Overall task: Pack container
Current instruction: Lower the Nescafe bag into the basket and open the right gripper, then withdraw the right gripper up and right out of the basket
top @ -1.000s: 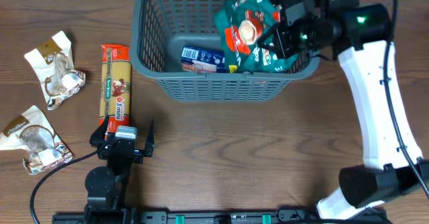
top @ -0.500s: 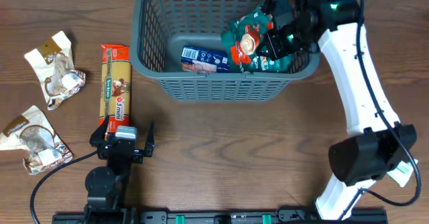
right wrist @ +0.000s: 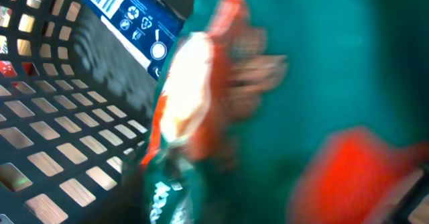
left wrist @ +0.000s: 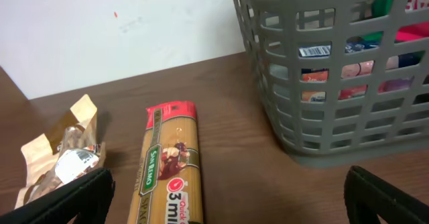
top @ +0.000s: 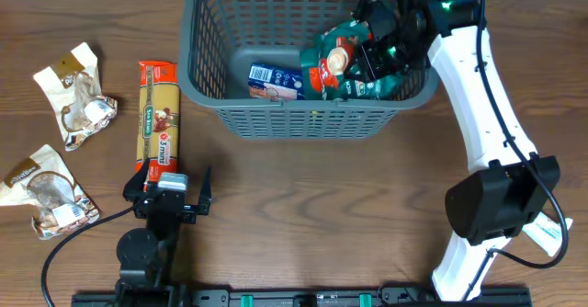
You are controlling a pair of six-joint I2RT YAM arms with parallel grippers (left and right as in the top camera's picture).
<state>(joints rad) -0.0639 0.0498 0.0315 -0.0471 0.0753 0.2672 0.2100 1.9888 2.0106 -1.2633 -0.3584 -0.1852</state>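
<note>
The container (top: 207,86), a dark grey lattice basket, stands at the back centre and also shows in the left wrist view (left wrist: 322,117). Inside it lie a blue box (top: 276,79) and a green and red packet (top: 344,61). My right gripper (top: 384,39) is down in the container's right end, against that packet. The right wrist view is a blur filled by the green packet (right wrist: 322,83), with the blue box (right wrist: 127,16) behind; the fingers are hidden there. My left gripper (top: 172,180) rests open near the table's front, just short of a long spaghetti pack (left wrist: 171,163).
The spaghetti pack (top: 157,123) lies lengthwise left of the container. Two crumpled tan snack packets (top: 78,96) (top: 41,192) lie at the far left. The right arm's white links (top: 487,114) run along the container's right side.
The right arm has swung left and lowered the green packet from the container's rim deeper inside, next to the blue box. The left arm has not moved.
</note>
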